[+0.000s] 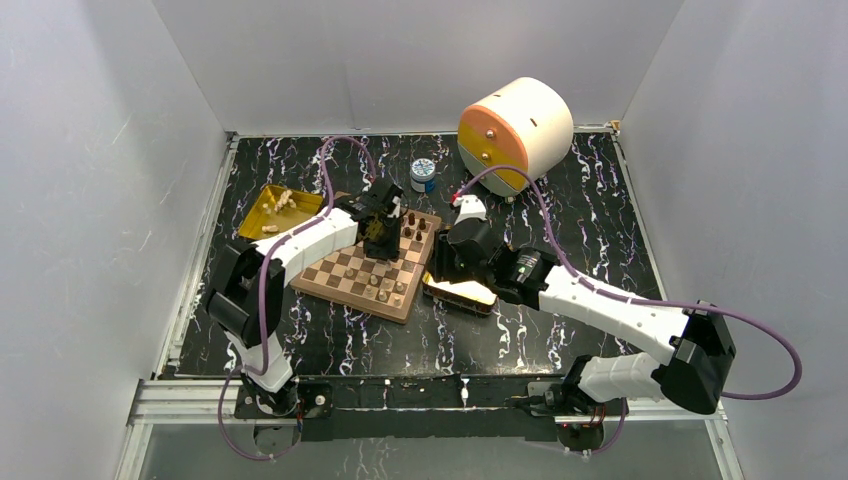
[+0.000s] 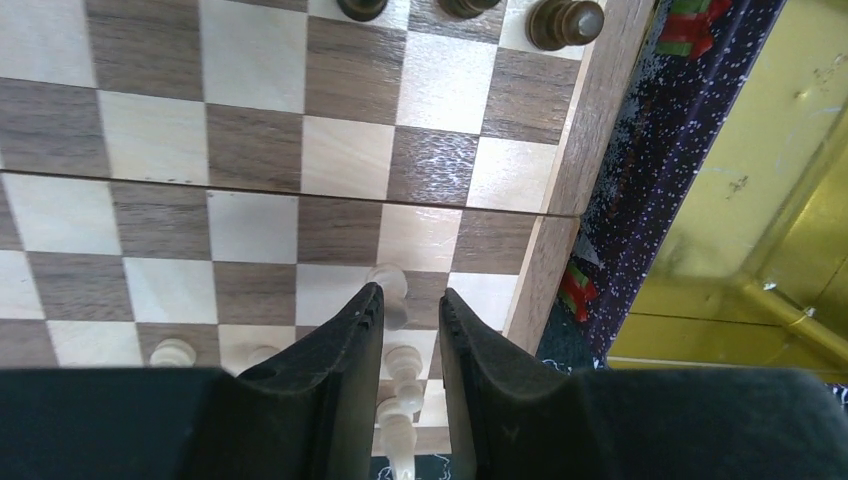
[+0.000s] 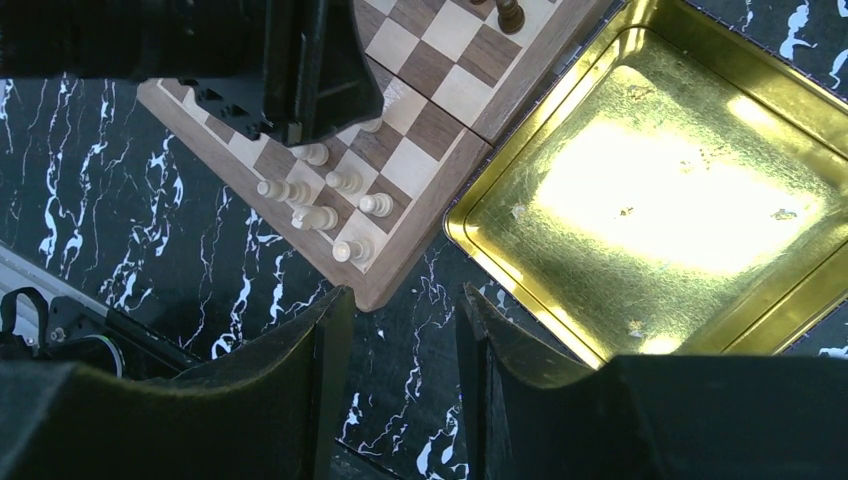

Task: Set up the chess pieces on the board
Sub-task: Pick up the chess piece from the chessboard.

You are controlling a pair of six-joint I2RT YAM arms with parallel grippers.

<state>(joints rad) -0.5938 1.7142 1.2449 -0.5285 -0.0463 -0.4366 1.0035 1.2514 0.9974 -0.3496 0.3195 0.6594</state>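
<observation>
fingers of the left arm (image 2: pixel 345 350) stand narrowly apart, gripping nothing, and there's a pale piece (image 2: pixel 392 290) right at their tips, lower middle of the left wrist view, on the board (image 2: pixel 345 70). more pale chess pieces (image 3: pixel 320 215) crowd the board's corner behind it, and dark ones (image 2: pixel 565 22) sit along the top edge. right fingers (image 3: pixel 310 370) hang apart and empty over the worktop (image 3: pixel 120 200), beside the gold tray (image 3: pixel 650 200).

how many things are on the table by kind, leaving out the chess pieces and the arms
gold trays: 2
chessboard: 1
blue-lidded jar: 1
round cream and orange container: 1
total: 5
</observation>
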